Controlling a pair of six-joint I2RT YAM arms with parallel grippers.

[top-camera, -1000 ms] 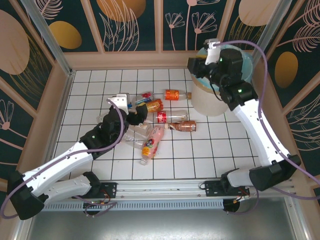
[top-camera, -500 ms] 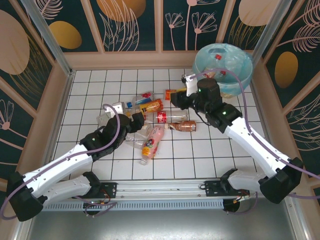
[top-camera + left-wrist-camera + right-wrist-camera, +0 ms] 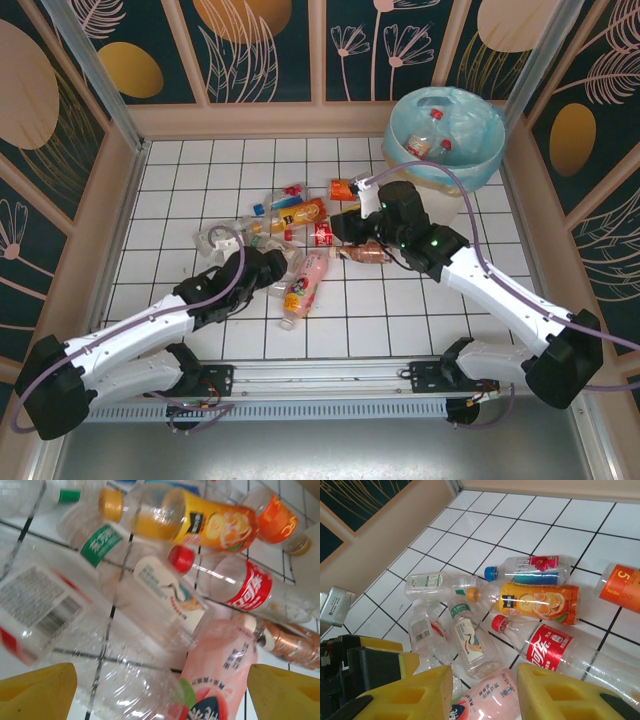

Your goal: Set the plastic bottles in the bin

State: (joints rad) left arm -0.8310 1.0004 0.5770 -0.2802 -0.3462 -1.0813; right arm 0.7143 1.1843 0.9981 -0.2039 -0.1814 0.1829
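Observation:
Several plastic bottles lie heaped mid-table: a pink bottle (image 3: 305,283), an orange juice bottle (image 3: 300,213), a red-labelled clear bottle (image 3: 330,235), a brown bottle (image 3: 368,252) and an orange-labelled one (image 3: 345,188). The bin (image 3: 470,175), cream with a blue liner, stands at the back right with bottles inside. My left gripper (image 3: 277,266) (image 3: 160,690) is wide open over a crushed clear bottle (image 3: 125,680) and the pink bottle (image 3: 220,670). My right gripper (image 3: 347,226) (image 3: 485,680) hovers above the pile, its jaws slightly apart and empty, with the pink bottle (image 3: 490,700) below them.
Clear bottles with green and white labels (image 3: 467,640) and a blue-capped one (image 3: 535,570) lie on the left of the heap. The two grippers are close together; the left gripper's yellow finger (image 3: 407,662) shows in the right wrist view. Walls ring the tiled table (image 3: 440,290).
My right arm swung from above the bin down and left to the bottle pile. My left gripper slid nearer, from the clear bottles to the pink one.

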